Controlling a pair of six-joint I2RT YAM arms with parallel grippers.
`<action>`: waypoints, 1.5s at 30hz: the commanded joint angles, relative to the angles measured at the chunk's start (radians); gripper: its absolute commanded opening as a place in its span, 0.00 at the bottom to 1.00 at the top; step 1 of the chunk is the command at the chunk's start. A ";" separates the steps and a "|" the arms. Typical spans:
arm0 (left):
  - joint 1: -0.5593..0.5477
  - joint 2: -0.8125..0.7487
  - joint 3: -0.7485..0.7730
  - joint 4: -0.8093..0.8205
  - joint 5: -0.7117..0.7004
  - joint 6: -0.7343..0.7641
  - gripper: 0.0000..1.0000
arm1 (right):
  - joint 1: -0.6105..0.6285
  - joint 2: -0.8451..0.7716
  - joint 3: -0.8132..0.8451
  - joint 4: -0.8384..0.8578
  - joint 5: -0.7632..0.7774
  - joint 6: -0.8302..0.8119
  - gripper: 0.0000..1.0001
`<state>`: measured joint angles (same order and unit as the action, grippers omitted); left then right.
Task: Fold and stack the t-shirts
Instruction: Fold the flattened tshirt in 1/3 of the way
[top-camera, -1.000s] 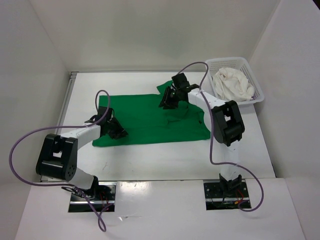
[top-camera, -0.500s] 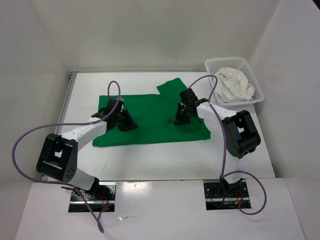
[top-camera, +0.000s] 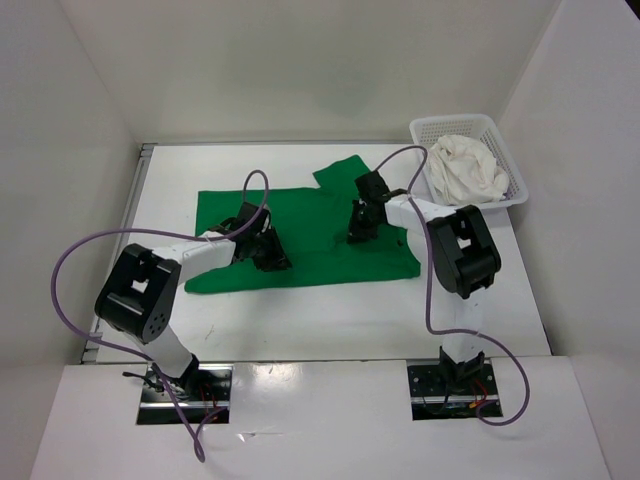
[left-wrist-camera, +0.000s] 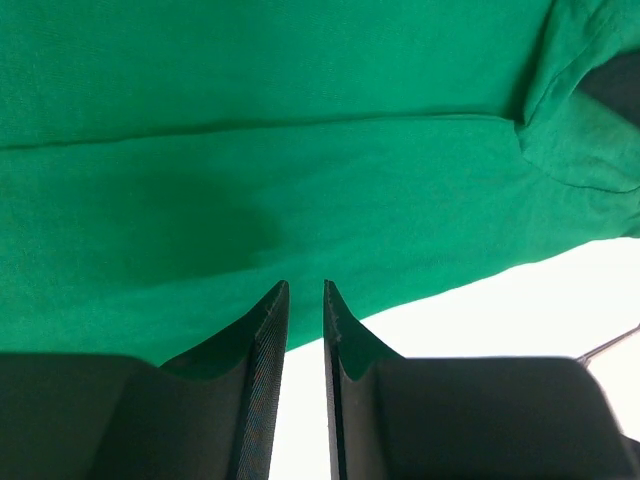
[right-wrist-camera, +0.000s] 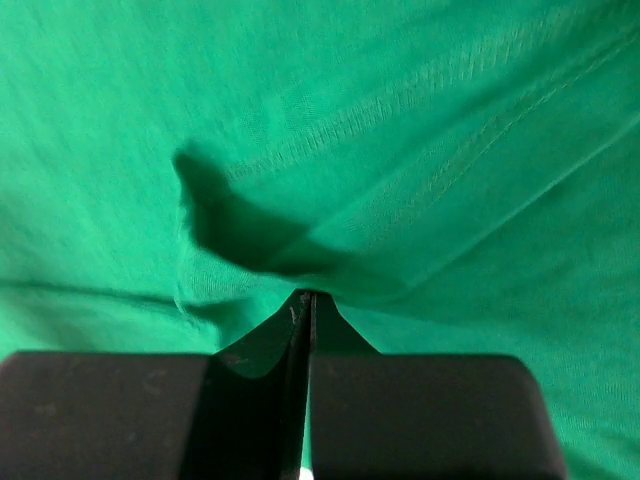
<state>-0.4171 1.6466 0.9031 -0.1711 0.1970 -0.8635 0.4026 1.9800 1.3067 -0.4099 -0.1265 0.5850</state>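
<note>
The bright green t-shirt (top-camera: 305, 215) lies spread across the table's middle, one sleeve sticking out at the back. My left gripper (top-camera: 274, 257) sits low over its near edge. In the left wrist view (left-wrist-camera: 302, 290) its jaws stand a narrow gap apart with nothing between them, and green cloth (left-wrist-camera: 300, 150) lies just beyond. My right gripper (top-camera: 357, 231) is on the shirt's right part. In the right wrist view (right-wrist-camera: 305, 295) its jaws are closed, pinching a raised fold of green cloth (right-wrist-camera: 400, 120). The white t-shirt (top-camera: 466, 168) is bunched in the basket. No lavender shirt shows.
A white mesh basket (top-camera: 455, 121) stands at the table's back right corner. White walls enclose the table on the left, back and right. Purple cables loop from both arms over the table's near half.
My left gripper has moved right along the shirt's near edge. My right gripper has come nearer and to the right, off the back sleeve, which now lies uncovered.
</note>
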 joint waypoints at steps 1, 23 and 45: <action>0.001 0.001 -0.018 0.033 -0.018 0.027 0.28 | -0.007 0.028 0.080 0.035 0.048 -0.025 0.00; 0.001 -0.070 -0.009 -0.004 -0.068 0.008 0.29 | 0.013 -0.043 0.108 0.045 -0.054 -0.002 0.03; 0.012 -0.120 -0.061 -0.024 -0.070 -0.012 0.30 | 0.013 0.220 0.316 0.010 -0.233 -0.022 0.00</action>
<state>-0.4168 1.5791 0.8604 -0.1856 0.1352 -0.8692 0.4145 2.1937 1.5642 -0.4023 -0.3939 0.5739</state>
